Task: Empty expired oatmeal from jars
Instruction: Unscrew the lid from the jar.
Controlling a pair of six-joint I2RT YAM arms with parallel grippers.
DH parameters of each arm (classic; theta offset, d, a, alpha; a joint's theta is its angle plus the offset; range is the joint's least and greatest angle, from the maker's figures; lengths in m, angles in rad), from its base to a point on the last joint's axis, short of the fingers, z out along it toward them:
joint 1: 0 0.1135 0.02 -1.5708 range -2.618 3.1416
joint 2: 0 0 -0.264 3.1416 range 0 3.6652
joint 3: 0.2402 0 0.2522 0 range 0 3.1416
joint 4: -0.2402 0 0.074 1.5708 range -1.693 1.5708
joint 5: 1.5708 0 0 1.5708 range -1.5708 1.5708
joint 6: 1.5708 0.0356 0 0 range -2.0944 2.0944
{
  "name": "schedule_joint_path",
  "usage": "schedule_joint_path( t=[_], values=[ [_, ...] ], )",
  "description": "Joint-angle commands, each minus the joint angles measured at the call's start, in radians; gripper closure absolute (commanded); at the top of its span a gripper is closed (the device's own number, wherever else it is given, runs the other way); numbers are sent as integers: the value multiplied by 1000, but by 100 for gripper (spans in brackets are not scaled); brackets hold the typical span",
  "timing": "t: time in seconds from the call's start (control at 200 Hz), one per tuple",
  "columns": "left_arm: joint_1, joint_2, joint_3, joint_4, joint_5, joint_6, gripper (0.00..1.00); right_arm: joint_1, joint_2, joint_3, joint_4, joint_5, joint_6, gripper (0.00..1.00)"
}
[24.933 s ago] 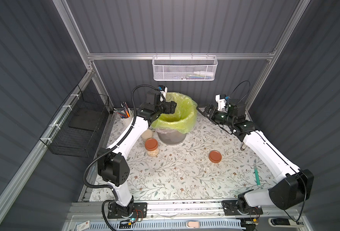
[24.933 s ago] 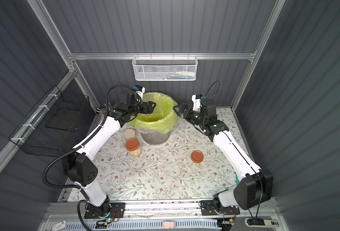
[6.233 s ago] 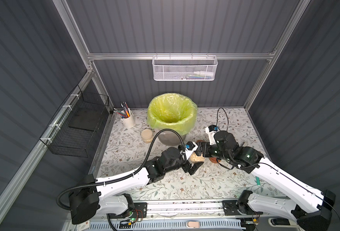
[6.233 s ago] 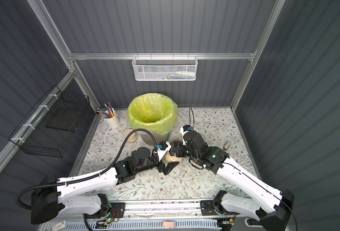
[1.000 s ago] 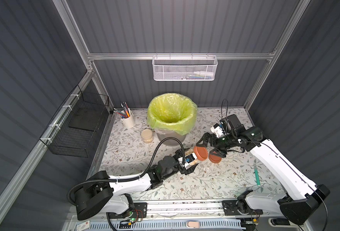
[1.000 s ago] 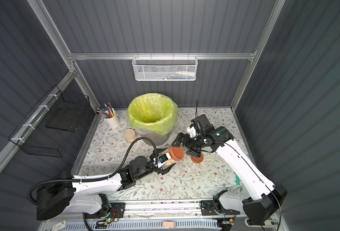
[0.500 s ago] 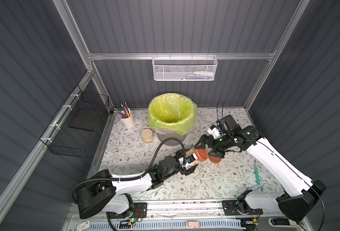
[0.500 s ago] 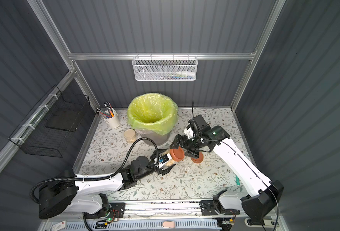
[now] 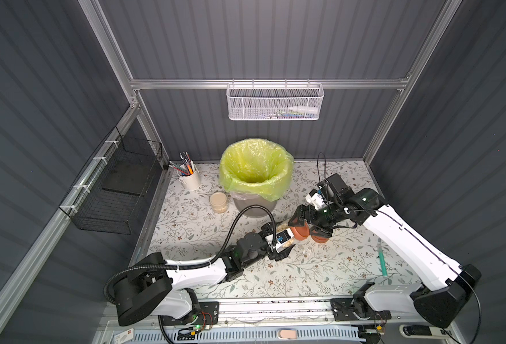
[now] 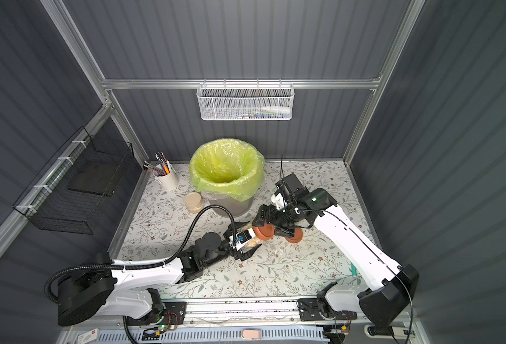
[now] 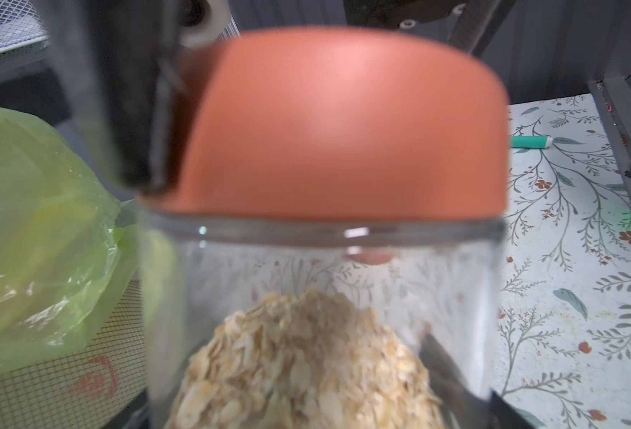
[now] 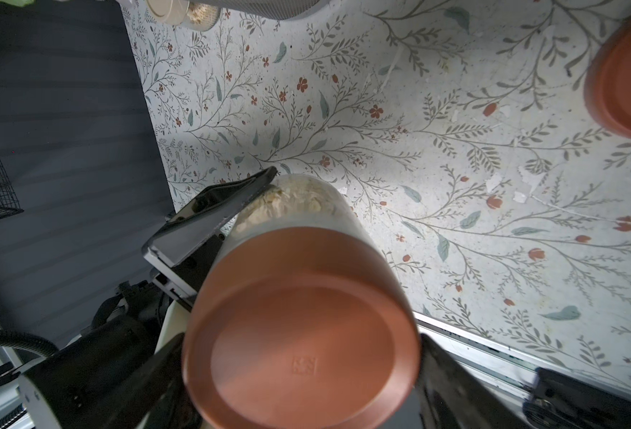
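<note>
Little room, lid [image 12: 301,330] btw R jaws

White-shelled arms [image 9: 394,235] carry black joints; a ribbed black cable [image 9: 233,229] loops along the left one.

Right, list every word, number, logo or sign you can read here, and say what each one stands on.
No text is legible anywhere.
Embossed square stamp on the terracotta lid of the jar: too small to read.
Red print on the mesh bin: blurred, unreadable.
White tag by the front rail: too small to read.
</note>
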Motion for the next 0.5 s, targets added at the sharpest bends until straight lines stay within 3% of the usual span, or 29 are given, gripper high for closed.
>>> schedule_joint_path(
  t=[0.0,0.17,0.495],
  values=[
    [3,-34,7,154,7,-20,73,15,-8,-11,16,-12,-31,14],
    [4,-43,-6,189,29,-88,73,22,-39,-10,72,8,-97,22],
    [41,-73,-32,223,120,-181,73,36,-46,-11,148,-35,-426,27]
  ],
)
